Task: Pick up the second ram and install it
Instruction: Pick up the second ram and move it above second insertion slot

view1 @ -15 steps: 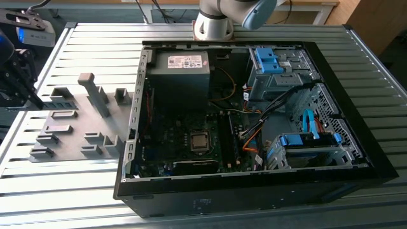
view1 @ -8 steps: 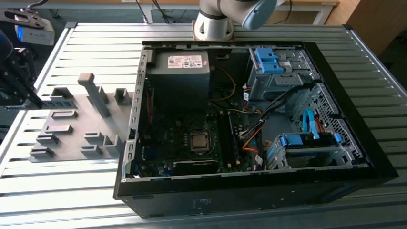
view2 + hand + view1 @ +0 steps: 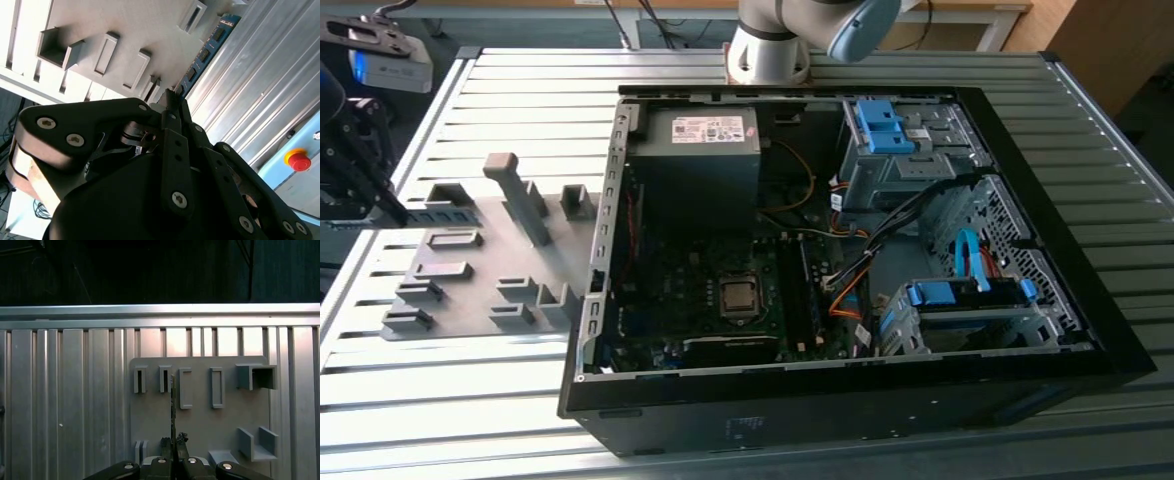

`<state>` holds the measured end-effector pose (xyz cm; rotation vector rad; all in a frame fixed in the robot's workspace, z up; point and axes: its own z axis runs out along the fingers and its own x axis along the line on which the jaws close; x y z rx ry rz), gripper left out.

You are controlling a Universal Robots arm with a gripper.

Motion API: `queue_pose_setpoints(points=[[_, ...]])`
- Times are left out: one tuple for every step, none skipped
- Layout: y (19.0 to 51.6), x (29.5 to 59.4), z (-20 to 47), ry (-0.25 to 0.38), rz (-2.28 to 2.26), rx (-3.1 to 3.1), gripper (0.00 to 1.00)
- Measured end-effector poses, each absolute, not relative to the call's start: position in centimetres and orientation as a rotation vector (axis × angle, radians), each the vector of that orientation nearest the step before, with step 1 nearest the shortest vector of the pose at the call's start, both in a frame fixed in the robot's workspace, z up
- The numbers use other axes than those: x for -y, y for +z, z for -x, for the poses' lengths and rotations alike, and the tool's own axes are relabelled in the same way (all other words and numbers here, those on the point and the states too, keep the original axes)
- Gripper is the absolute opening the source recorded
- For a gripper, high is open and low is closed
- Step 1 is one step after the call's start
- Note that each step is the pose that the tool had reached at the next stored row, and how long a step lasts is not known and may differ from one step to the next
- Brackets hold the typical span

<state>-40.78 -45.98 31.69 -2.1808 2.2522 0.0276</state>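
Slippage seemed unlikely: the end effector point(image 3: 173, 440) pinched the second ram point(image 3: 205, 52) near its middle over the grey tray point(image 3: 200, 420), at the exterior view's left of the computer case point(image 3: 854, 420), limiting tilt.

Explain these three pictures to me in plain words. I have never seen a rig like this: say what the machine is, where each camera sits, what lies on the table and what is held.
The machine is a single robot arm with a claw at its end. The exterior view comes from a camera off the arm. It shows a ribbed metal table carrying an open computer case and, toward that view's left, a grey plate of holder blocks. The two wrist views come from cameras riding on the arm, so they look along the claw. In both wrist views the claw is shut on a memory stick, a slim blue-green board with dark chips, close to the grey plate. The first wrist view sees the stick edge-on, as a thin line.
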Motion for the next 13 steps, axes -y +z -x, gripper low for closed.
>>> queue_pose_setpoints(points=[[31.74, 45.98, 40.78, 0.028, 2.181, -2.252, 0.14], [31.8, 45.98, 40.78, 0.028, 2.181, -2.252, 0.14], [31.87, 45.98, 40.77, 0.028, 2.181, -2.252, 0.14], [31.95, 45.98, 40.77, 0.028, 2.181, -2.252, 0.14], [32.02, 45.98, 40.78, 0.028, 2.181, -2.252, 0.14], [32.09, 45.98, 40.78, 0.028, 2.181, -2.252, 0.14], [32.15, 45.98, 40.78, 0.028, 2.181, -2.252, 0.14], [32.21, 45.98, 40.78, 0.028, 2.181, -2.252, 0.14], [32.27, 45.98, 40.78, 0.027, 2.181, -2.252, 0.14], [32.32, 45.98, 40.78, 0.027, 2.181, -2.252, 0.14], [32.37, 45.98, 40.78, 0.028, 2.181, -2.252, 0.14], [32.41, 45.98, 40.78, 0.028, 2.181, -2.252, 0.14], [32.46, 45.98, 40.78, 0.028, 2.181, -2.252, 0.14]])
